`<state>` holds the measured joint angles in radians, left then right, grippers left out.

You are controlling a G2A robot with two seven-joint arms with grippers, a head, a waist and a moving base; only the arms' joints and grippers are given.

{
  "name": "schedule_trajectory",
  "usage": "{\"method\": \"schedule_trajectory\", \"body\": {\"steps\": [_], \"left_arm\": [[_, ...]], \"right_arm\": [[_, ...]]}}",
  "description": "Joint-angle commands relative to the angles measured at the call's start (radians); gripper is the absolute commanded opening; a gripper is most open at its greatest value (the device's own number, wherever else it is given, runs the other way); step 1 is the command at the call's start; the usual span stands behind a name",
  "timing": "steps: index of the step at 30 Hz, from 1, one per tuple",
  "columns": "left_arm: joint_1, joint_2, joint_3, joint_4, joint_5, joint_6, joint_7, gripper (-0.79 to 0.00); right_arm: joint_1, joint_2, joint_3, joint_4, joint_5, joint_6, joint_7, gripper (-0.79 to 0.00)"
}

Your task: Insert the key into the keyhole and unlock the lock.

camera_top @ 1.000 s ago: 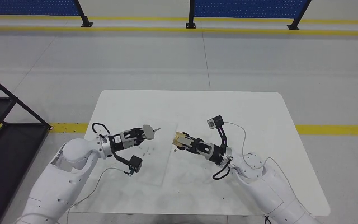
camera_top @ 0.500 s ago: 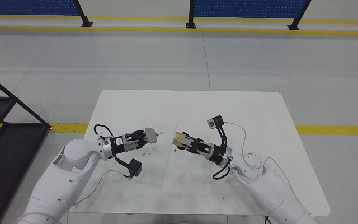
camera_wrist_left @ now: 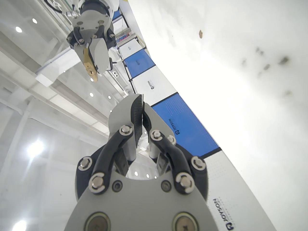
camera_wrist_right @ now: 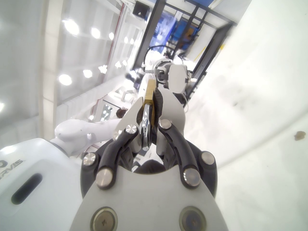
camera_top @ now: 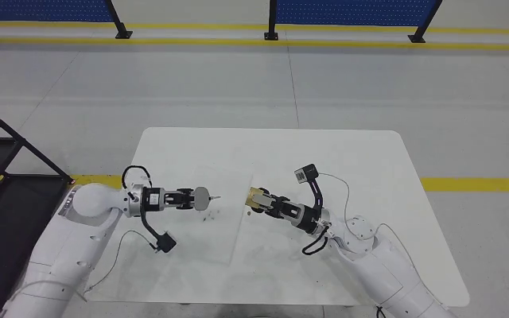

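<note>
Two grippers face each other above the white table (camera_top: 350, 159), each with its fingers closed on one half of the job. The left gripper (camera_top: 203, 198) pinches the small silvery metal key (camera_top: 215, 196), whose thin blade sticks out past the fingertips towards the other arm. The right gripper (camera_top: 259, 199) clamps the brass-coloured padlock (camera_top: 254, 195), its body jutting out towards the key. Key tip and padlock are apart, with open air between them, both held off the tabletop above a thin pale sheet (camera_top: 238, 230) lying there.

My reading is that the step in hand is lining up for insertion; nothing has entered the lock yet. In the left wrist view the padlock shows its end face, with what looks like the keyhole (camera_wrist_left: 91, 72), well off the line of the left gripper's closed pads (camera_wrist_left: 136, 111). The next move likely calls for bringing the blade onto the keyhole's axis, matching its roll to the slot, then pushing straight in before any turn.

That view shows the key edge on between the ribbed black pads, so its roll can be told. In the right wrist view the steel shackle (camera_wrist_right: 146, 121) sits between the fingers, the brass body is seen edge on with its keyhole face turned away, and the far gripper is blurred.
</note>
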<state>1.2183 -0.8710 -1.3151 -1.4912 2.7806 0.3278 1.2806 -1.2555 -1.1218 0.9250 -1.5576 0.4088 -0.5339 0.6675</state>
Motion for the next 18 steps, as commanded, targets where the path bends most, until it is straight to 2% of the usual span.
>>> {"method": "schedule_trajectory", "body": {"steps": [1, 7, 15, 18], "left_arm": [[-0.022, -0.001, 0.004, 0.022, -0.047, 0.010, 0.033, -0.785], [-0.087, -0.003, 0.027, 0.068, -0.138, 0.033, 0.160, -0.785], [-0.087, -0.003, 0.027, 0.068, -0.138, 0.033, 0.160, -0.785], [-0.074, -0.001, 0.031, 0.038, -0.101, 0.042, 0.118, -0.785]], "right_arm": [[0.000, 0.000, 0.000, 0.000, 0.000, 0.000, 0.000, -0.785], [0.000, 0.000, 0.000, 0.000, 0.000, 0.000, 0.000, -0.785], [0.000, 0.000, 0.000, 0.000, 0.000, 0.000, 0.000, -0.785], [-0.002, 0.000, 0.003, 0.001, -0.016, 0.014, -0.010, -0.785]]}}
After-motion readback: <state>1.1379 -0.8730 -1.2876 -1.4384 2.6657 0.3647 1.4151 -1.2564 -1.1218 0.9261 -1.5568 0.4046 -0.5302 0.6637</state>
